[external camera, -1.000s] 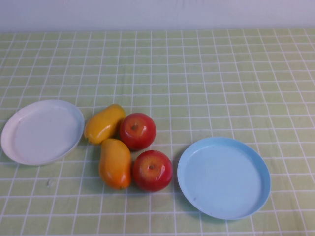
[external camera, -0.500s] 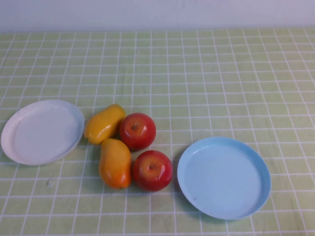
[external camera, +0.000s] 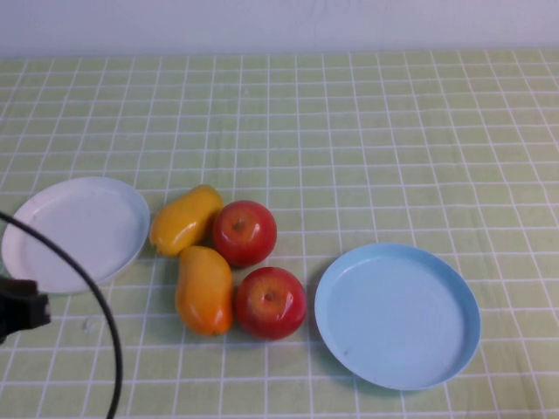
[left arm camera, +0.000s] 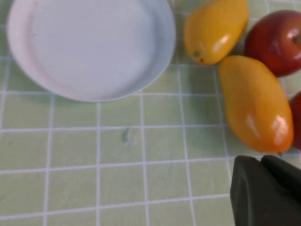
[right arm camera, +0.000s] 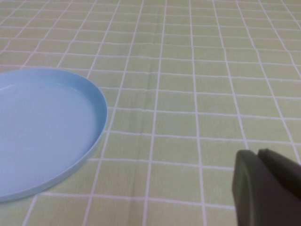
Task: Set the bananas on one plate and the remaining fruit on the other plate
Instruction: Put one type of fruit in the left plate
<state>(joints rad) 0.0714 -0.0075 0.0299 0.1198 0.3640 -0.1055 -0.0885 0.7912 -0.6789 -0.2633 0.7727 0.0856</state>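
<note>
Two yellow-orange mangoes (external camera: 185, 218) (external camera: 204, 289) and two red apples (external camera: 244, 232) (external camera: 270, 302) lie clustered on the table between the white plate (external camera: 74, 231) on the left and the light blue plate (external camera: 397, 314) on the right. Both plates hold nothing. My left gripper (left arm camera: 261, 161) hangs empty over the cloth near the front mango (left arm camera: 255, 103), its fingers together. The left arm's dark end (external camera: 19, 310) shows at the left edge, in front of the white plate. My right gripper (right arm camera: 257, 153) is shut and empty beside the blue plate (right arm camera: 42, 127), out of the high view.
A green checked cloth (external camera: 349, 140) covers the whole table. A black cable (external camera: 96, 305) arcs from the left arm over the front left corner. A pale wall runs along the far edge.
The left arm and its cable have come into the high view at the front left. The fruit and the plates have not moved.
</note>
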